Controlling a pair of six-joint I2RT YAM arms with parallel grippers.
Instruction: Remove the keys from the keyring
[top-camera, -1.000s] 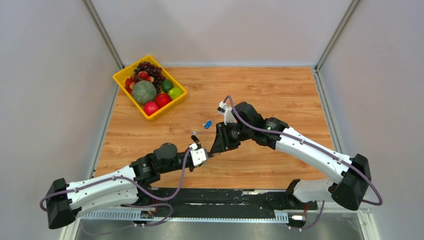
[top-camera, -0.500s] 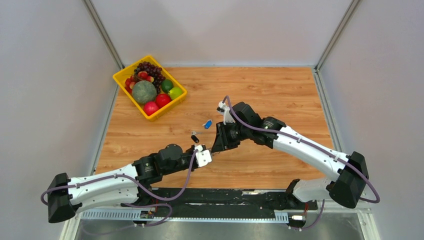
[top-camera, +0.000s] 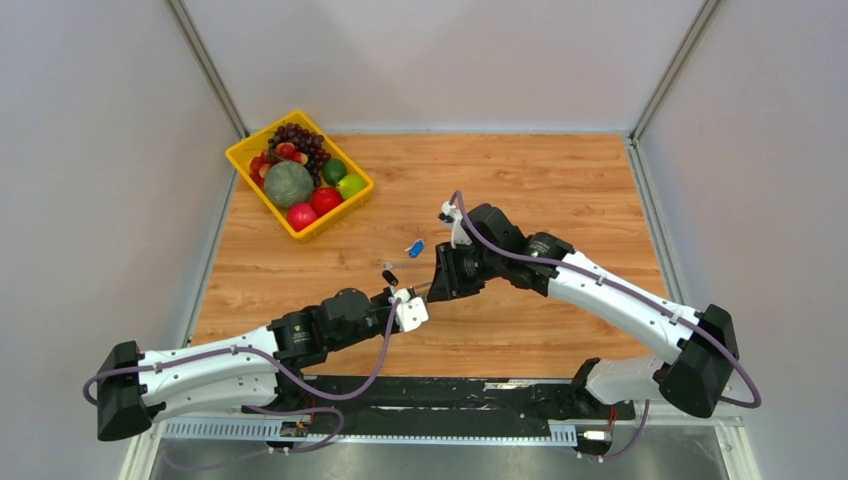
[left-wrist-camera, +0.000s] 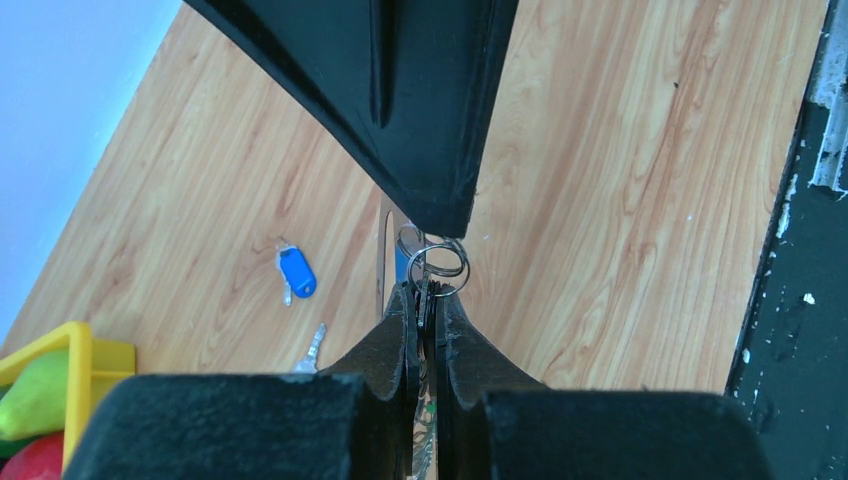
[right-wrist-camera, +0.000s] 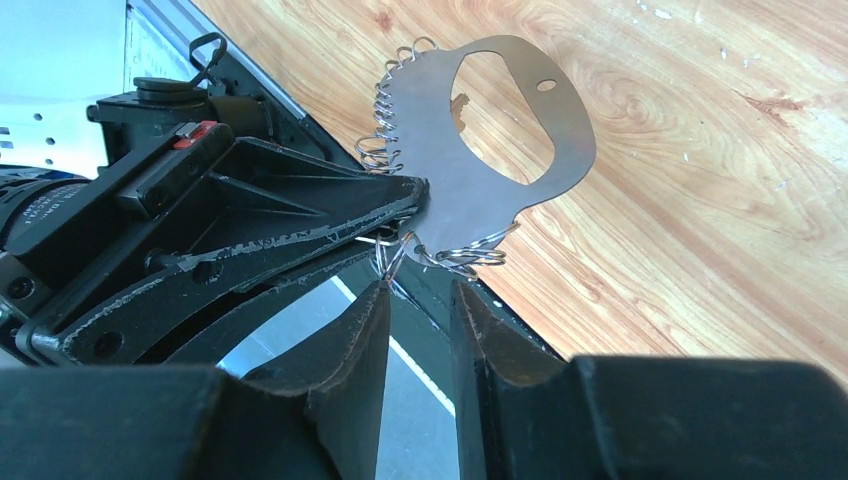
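The wooden worktop (top-camera: 560, 200) is the biggest thing here. A yellow basket (top-camera: 258, 133) full of fruit (top-camera: 289, 184) sits at its far left corner, well apart from the work. The left arm (top-camera: 210, 370) and the right arm (top-camera: 610, 295) meet near the middle front of the worktop, tip to tip.

The left tool (left-wrist-camera: 424, 297) is squeezed shut on the edge of a flat metal plate (right-wrist-camera: 420, 150) with a big hole in it. It holds the plate up in the air. The right tool (right-wrist-camera: 417, 300) has its fingers (right-wrist-camera: 360, 330) a little apart. It grips nothing, but one finger tip touches a wire loop.

The keyring (right-wrist-camera: 465, 258) is a bunch of small wire loops hooked along the edge of the plate, right between the two tools. No key can be made out on the loops in these views. A blue-tagged key (left-wrist-camera: 296, 272), a black-headed key (top-camera: 390, 277) and a bare silver key (left-wrist-camera: 314, 346) lie loose on the worktop just beyond the tools.

The loops are thin and springy. The right tool could close and miss them, or a loop could slide off the finger. If it pulls too hard, the plate could twist out of the left tool's small pinch and drop. The tools are so close that they could also bump.
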